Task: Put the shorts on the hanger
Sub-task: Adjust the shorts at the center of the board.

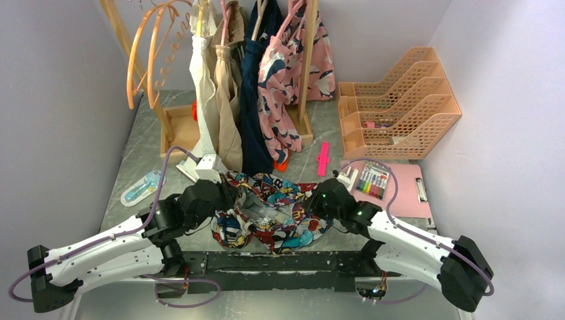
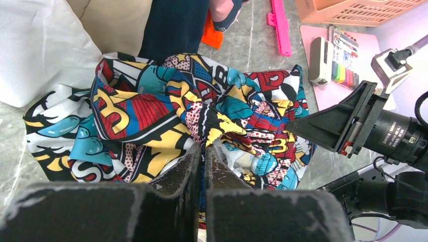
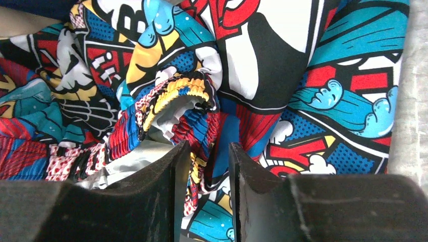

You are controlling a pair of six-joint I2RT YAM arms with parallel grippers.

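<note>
The comic-print shorts [image 1: 273, 213] lie crumpled on the grey table between my two arms. My left gripper [image 1: 228, 192] is at their left side, and in its wrist view it [image 2: 204, 146] is shut on a fold of the shorts [image 2: 151, 111]. At the right side is my right gripper [image 1: 318, 200]. Its jaws [image 3: 208, 146] are partly open and closing at the gathered waistband of the shorts [image 3: 282, 75], with a clear gap still between them. An orange-tan hanger [image 1: 150, 47] hangs on the wooden rack at the back left, far from both grippers.
Behind the shorts, cream, tan, navy and pink floral garments [image 1: 280, 73] hang on the rack. A pink clip [image 1: 323, 159], markers [image 1: 373, 181] on a pink clipboard [image 1: 406, 193], orange file racks [image 1: 400, 107] and a blue packet [image 1: 142, 187] lie around.
</note>
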